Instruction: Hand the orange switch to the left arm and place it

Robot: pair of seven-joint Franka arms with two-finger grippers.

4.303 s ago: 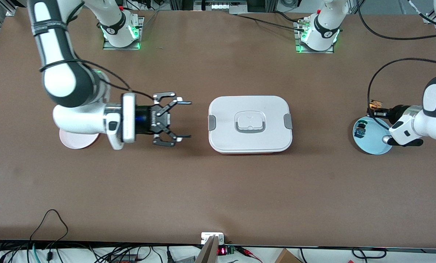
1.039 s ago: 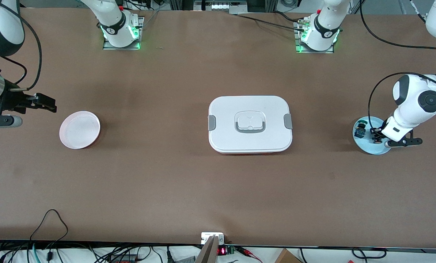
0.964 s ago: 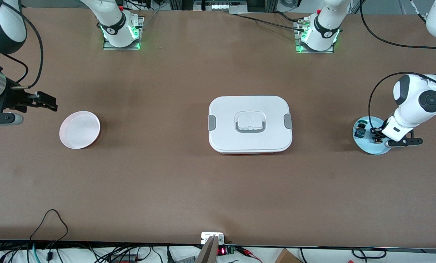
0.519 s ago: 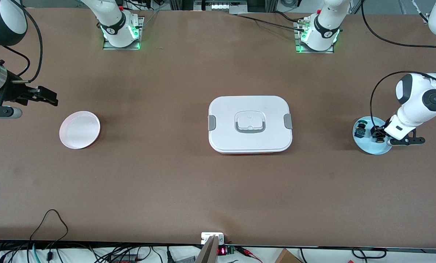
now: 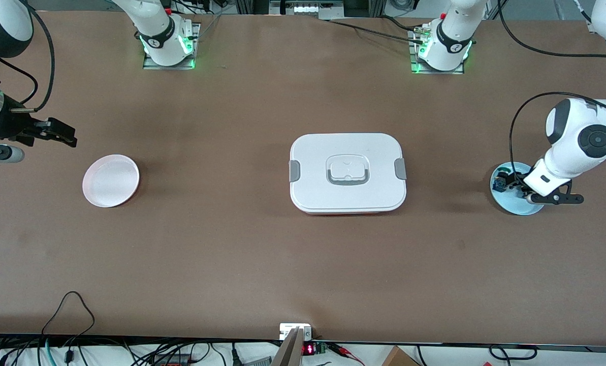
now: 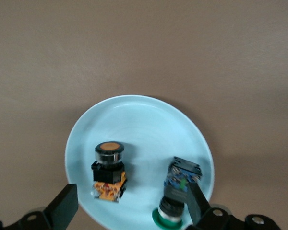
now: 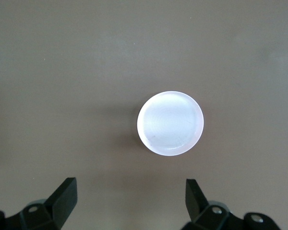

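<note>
Brown table (image 5: 262,254), both arms mounted along its base edge. White box (image 5: 348,172) at table centre, lid on, grey clips at both short sides. Pink plate (image 5: 110,180) near the right arm's end of the table. Light blue plate (image 5: 513,203) near the left arm's end. Right gripper (image 5: 61,135) up in the air near the table edge at the right arm's end, just off the pink plate, fingers spread wide, holding nothing. Left gripper (image 6: 132,208) low over the blue plate, fingers wide apart, gripping nothing. Orange switch (image 6: 109,170) lying on its side on the blue plate, between the left fingers' line, untouched. Blue-and-green component (image 6: 180,189) lying tilted beside it on same plate, next to one finger (image 6: 198,203).
</note>
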